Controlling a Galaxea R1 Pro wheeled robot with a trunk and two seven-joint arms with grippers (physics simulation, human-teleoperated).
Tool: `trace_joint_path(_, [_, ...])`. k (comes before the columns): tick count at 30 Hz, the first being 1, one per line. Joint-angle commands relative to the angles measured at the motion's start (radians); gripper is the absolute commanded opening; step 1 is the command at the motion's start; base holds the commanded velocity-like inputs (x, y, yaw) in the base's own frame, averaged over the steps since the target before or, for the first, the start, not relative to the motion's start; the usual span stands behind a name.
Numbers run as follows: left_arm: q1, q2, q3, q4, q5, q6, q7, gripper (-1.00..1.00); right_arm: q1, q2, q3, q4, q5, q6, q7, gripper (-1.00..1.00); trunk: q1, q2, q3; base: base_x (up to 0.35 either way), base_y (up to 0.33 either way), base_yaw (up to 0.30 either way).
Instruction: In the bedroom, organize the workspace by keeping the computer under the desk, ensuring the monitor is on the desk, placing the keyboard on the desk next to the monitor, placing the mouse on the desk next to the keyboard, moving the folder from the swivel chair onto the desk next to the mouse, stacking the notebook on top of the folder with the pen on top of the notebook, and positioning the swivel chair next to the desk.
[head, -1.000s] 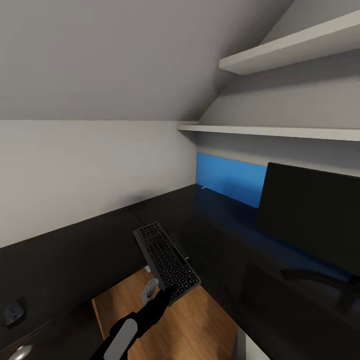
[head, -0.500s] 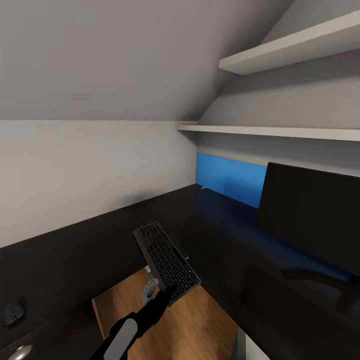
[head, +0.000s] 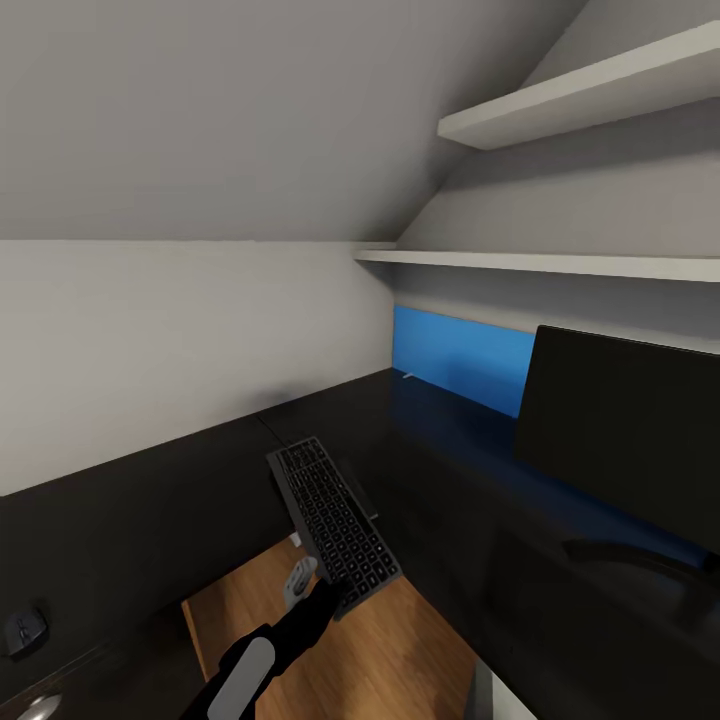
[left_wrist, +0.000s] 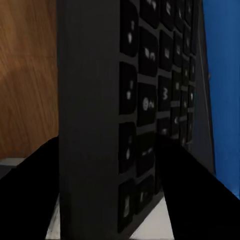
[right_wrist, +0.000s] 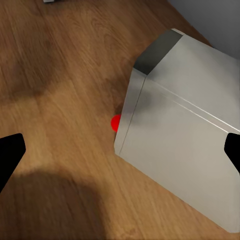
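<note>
- Lifted slightly since earlier, keyboard (head: 334, 526) is clamped at its near end in left gripper (head: 318, 583), over desk (head: 150, 520)
- Right gripper (right_wrist: 120, 150) spread apart above computer (right_wrist: 185, 130)

Even, soft simulated light; glossy desk (head: 450, 470) reads dark with faint reflections; keyboard (left_wrist: 145, 115) close beyond the fingers, blurred.

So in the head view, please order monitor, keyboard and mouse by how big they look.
1. monitor, largest, partly cut off by the frame
2. keyboard
3. mouse, smallest, also furthest to the side
</note>
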Motion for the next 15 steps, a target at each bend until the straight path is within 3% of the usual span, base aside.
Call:
trace_joint_path(1, [0.000,0.000,0.001,0.001,-0.003,0.003,0.001,-1.00,-0.001,0.000,0.006,0.002,0.003,-0.003,-0.007,1.00,0.000,-0.001,-0.001,0.007,0.000,0.000])
trace_joint_path(6, [0.000,0.000,0.002,0.001,-0.004,0.003,0.003,-1.00,-0.001,0.000,0.006,0.002,0.003,-0.003,-0.007,1.00,0.000,-0.001,-0.001,0.001,0.000,0.000])
trace_joint_path(15, [-0.001,0.002,0.003,0.001,-0.004,0.003,0.003,-1.00,-0.001,0.000,0.006,0.002,0.003,-0.003,-0.007,1.00,-0.035,0.062,0.027,0.000,0.000,0.000])
